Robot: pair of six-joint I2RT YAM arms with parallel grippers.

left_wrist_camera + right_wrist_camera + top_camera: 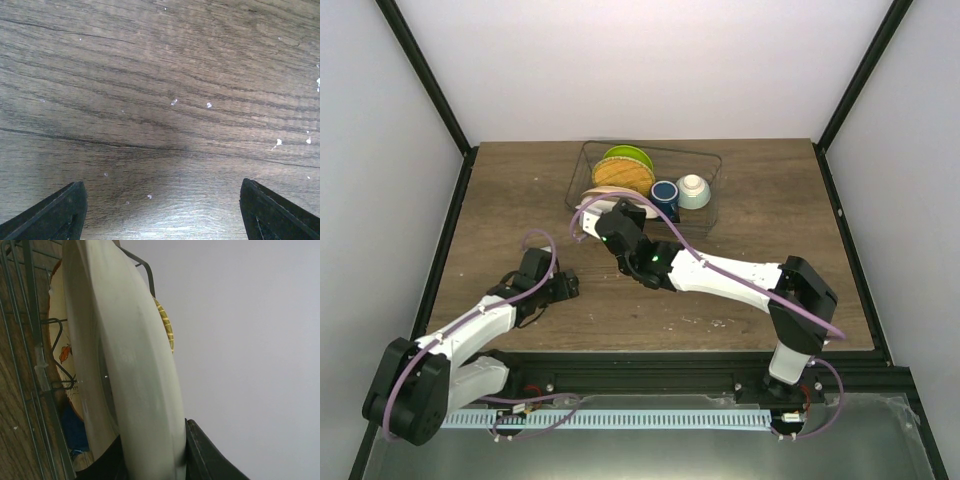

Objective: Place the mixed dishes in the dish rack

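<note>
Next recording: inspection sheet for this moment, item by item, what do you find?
Surface: brown wood-grain table, few small white specks.
Job's things: lime-green plate, tan woven-look plate, small dark blue mug and pale mint bowl sit in the dark green wire rectangular rack; beige patterned plate and, in front of it, a white dish stand on edge at its near-left corner.
Clutter: nothing seen.
Grippers: right gripper shut on the white dish; left gripper open above bare wood.
Cables: purple cables loop along both arms.
Surroundings: white walls, black frame posts.
</note>
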